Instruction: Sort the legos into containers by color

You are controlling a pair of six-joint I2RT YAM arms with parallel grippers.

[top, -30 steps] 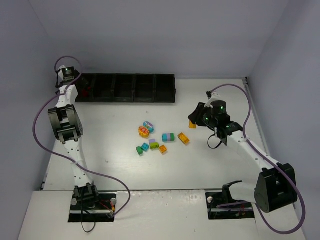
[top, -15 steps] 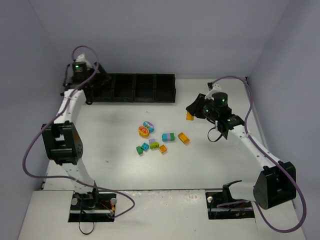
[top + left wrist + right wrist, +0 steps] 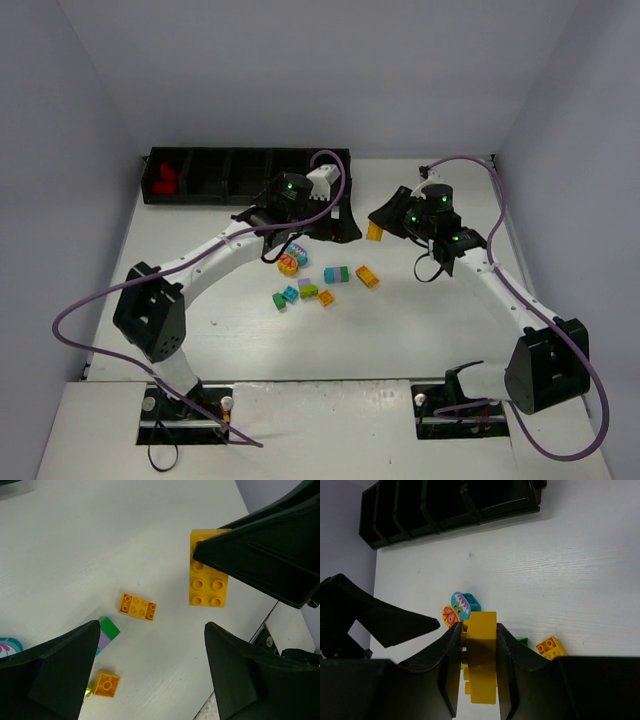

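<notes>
Right gripper (image 3: 479,635) pinching 1 orange brick (image 3: 482,680) by its end. Left gripper (image 3: 338,225) spread, empty, just beside it, before the tray (image 3: 230,152). Risk: arms clash, brick knocked loose.

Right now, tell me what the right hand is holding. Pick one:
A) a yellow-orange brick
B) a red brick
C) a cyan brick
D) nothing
A: in the right wrist view the right hand has a finger pressed against each side of a yellow-orange brick.
</notes>
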